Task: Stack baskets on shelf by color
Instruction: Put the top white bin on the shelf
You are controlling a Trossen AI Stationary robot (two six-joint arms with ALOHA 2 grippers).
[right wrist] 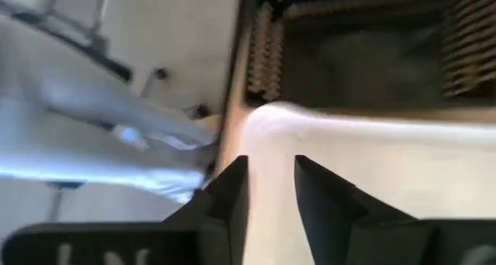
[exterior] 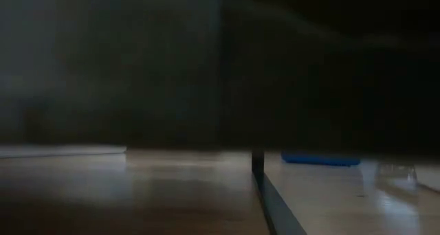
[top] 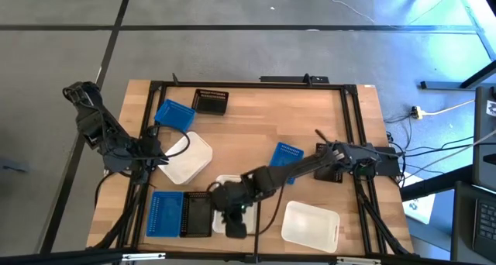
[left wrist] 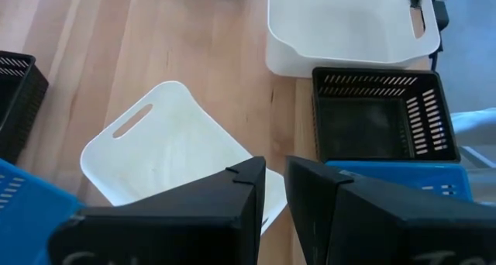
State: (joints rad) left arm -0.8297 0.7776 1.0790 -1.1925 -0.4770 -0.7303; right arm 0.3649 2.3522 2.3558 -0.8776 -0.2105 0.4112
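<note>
- Baskets [top: 287, 160] lie spread over the shelf [top: 256, 129], the plank board with black rails that serves as the counter; no colour looks gathered into one pile yet
- left gripper [top: 159, 153] sits at the shelf's left rail, its fingers [left wrist: 194, 218] drawn narrow on nothing, well above the turned white basket, which lies on the board
- far blue basket [top: 174, 114] and far black basket [top: 210, 101] rest beside each other near the back rail, untouched
- near blue basket [top: 165, 213] and near black basket [top: 198, 215] stand touching along the front edge, probably the start of colour places
- right gripper [top: 232, 222] reaches across to the front white basket [top: 225, 189], just beside the near black basket; its fingers [right wrist: 225, 195] are closing in the air above the white basket, gripping nothing, so this basket looks set down there as the base for the whites
- right white basket [top: 310, 224] waits at the front right corner, apart from the others
</note>
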